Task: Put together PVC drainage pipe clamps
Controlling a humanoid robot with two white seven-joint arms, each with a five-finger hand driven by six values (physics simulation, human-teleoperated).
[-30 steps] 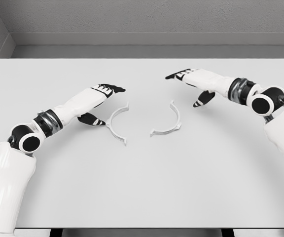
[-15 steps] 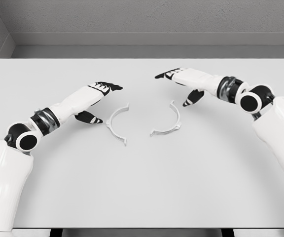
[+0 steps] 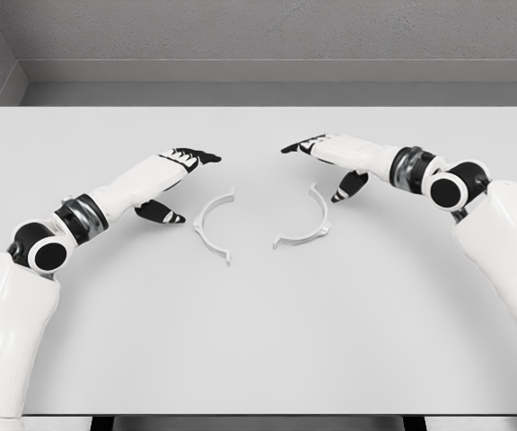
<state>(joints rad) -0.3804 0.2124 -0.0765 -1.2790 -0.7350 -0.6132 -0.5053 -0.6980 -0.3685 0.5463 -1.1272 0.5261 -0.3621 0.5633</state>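
Two white half-ring clamp pieces lie flat on the white table point(image 3: 258, 341), their open sides facing each other. The left clamp half point(image 3: 208, 226) sits just right of my left hand point(image 3: 179, 184), whose fingers are spread, thumb low beside the piece, holding nothing. The right clamp half point(image 3: 311, 221) lies below and slightly left of my right hand point(image 3: 323, 166). That hand is open too, fingers stretched leftward above the piece, thumb pointing down close to its upper end. Neither hand touches a piece.
A grey wall runs along the table's far edge point(image 3: 258, 94). The table's near edge point(image 3: 258, 416) shows at the bottom of the view. Both forearms reach in over the tabletop from the sides.
My right hand has moved left and slightly down, closer to the right clamp half. My left hand has shifted a little left. Both clamp pieces stay where they were.
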